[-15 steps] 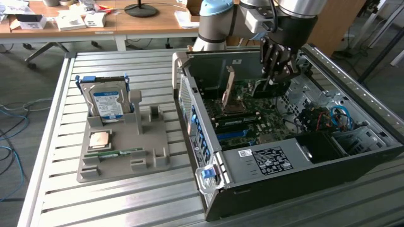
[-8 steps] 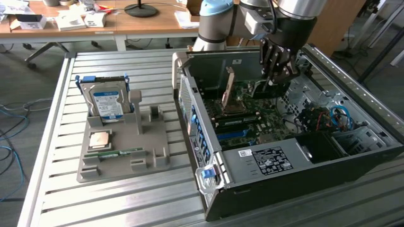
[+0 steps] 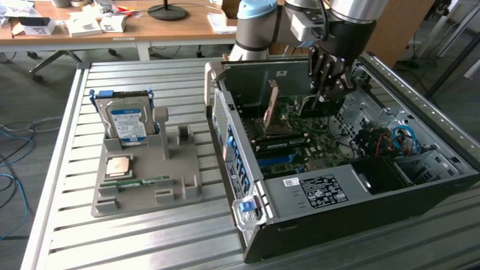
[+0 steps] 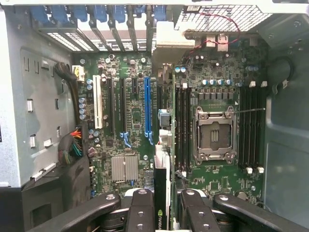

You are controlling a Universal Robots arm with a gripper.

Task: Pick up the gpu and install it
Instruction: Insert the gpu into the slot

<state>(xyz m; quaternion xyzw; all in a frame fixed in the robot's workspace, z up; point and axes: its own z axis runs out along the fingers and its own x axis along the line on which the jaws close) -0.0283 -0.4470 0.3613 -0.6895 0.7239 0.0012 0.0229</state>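
Gripper (image 3: 330, 93) clenched on the gpu (image 4: 161, 186), card edge-down over motherboard (image 4: 135, 116), parallel to slots, likely for straight seating.

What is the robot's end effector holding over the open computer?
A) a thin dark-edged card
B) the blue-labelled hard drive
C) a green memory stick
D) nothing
A: the wrist view shows the end effector closed on the gpu, a thin card seen edge-on above the motherboard, while the hard drive stands in the grey holder.
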